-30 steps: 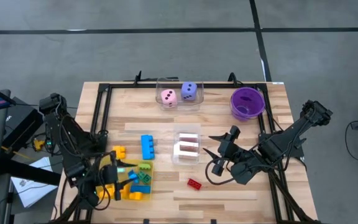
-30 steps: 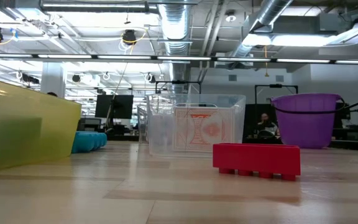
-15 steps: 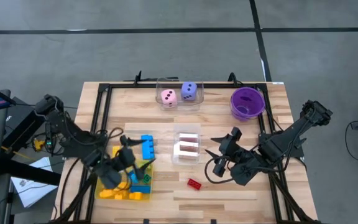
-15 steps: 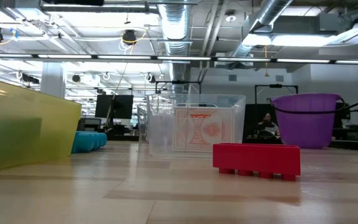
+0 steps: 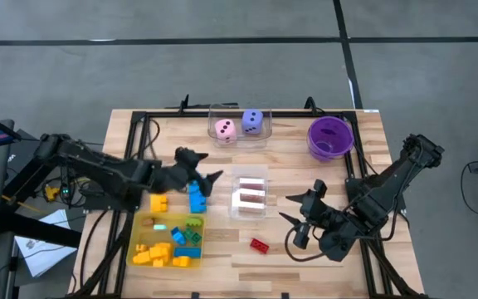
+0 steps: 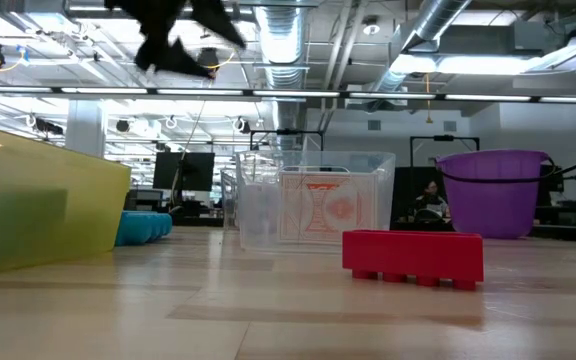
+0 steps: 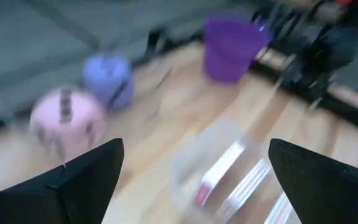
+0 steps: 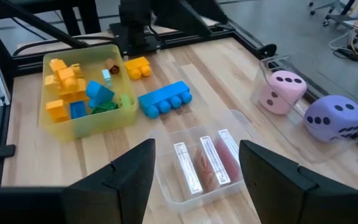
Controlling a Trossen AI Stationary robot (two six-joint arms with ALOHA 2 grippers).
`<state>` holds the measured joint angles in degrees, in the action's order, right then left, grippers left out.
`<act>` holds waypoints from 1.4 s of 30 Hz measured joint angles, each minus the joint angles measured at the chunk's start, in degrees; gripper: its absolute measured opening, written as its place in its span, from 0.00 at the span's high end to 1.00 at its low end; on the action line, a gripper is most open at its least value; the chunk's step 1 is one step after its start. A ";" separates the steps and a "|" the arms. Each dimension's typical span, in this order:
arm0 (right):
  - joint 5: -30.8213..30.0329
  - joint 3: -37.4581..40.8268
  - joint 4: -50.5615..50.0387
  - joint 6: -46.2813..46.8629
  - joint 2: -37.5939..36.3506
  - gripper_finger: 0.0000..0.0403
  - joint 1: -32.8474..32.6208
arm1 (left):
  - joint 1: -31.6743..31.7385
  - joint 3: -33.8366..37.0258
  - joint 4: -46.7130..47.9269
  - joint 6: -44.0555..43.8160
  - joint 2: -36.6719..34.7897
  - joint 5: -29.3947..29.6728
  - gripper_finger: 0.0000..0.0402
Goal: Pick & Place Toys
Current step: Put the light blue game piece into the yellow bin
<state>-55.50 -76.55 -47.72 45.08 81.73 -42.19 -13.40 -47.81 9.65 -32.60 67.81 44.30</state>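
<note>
Sorted, by the look of it, into kinds: a yellow tray (image 5: 142,226) at the left front of the desk (image 5: 222,266), filled with small yellow, blue and green bricks (image 5: 177,241), probably the drop-off for loose pieces. Just behind it, outside the tray, a small yellow brick (image 5: 158,203) and a long blue brick (image 5: 197,198), likely next in line for collection. Above the blue brick, the left end effector (image 5: 199,168), raised off the desk with fingers spread wide and nothing between them, apparently set for a reach down. At the back edge, a clear box (image 5: 239,126) with a pink die (image 5: 225,129) and a purple die (image 5: 253,122) side by side. In the middle, a second clear box (image 5: 250,196) with playing cards (image 8: 207,165) stood on edge in neat slots. Near the front, a lone red brick (image 5: 260,245) flat on bare wood, well apart from the tray, so surely still unplaced. Beside it to the right, the right end effector (image 5: 304,221), raised, open and empty, waiting. Far right at the back, a purple bowl (image 5: 330,137). Underneath, pale wooden planks inside a black metal frame; beyond, grey floor marked with dark lines, and from desk level a workshop ceiling of silver ducts, strip lights and monitors.
</note>
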 joint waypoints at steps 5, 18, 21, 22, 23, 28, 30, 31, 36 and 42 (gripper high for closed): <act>-0.01 0.00 -0.05 -0.02 0.00 0.44 -0.15 | 7.76 0.01 15.52 -11.66 1.52 -13.85 0.01; -0.03 0.00 -0.05 -3.75 -0.04 0.44 4.00 | 12.60 0.00 24.14 3.23 6.80 -30.02 0.01; 0.01 0.00 -0.07 -4.60 -0.07 0.44 4.96 | 12.14 0.00 22.25 11.55 8.67 -28.66 0.03; 0.17 0.00 -0.07 -4.60 -0.07 0.44 5.10 | 12.14 -0.02 21.48 13.57 9.47 -28.64 0.04; 0.55 0.00 -0.10 -4.61 -0.07 0.44 5.24 | 12.16 -0.02 21.54 14.64 10.30 -28.61 0.06; 1.52 0.00 -0.21 -4.59 -0.11 0.44 4.87 | 12.58 -0.04 21.97 18.83 15.69 -28.45 0.18; 1.52 0.01 -0.19 -4.59 -0.11 0.44 4.41 | 12.80 -0.06 22.19 19.16 17.77 -27.69 0.23; 1.52 0.00 -0.16 -4.59 -0.11 0.44 4.26 | 13.05 -0.02 23.33 19.44 18.47 -27.55 0.26; 1.52 0.00 -0.14 -4.59 -0.11 0.44 3.38 | 14.93 -0.02 24.46 19.97 20.11 -27.59 0.39; 1.52 0.01 -0.26 -4.59 -0.11 0.44 3.21 | 17.09 -0.04 24.54 21.58 19.58 -27.79 0.52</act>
<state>-53.98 -76.55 -47.98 40.49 81.62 -38.98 3.69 -47.86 34.19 -11.02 87.39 16.52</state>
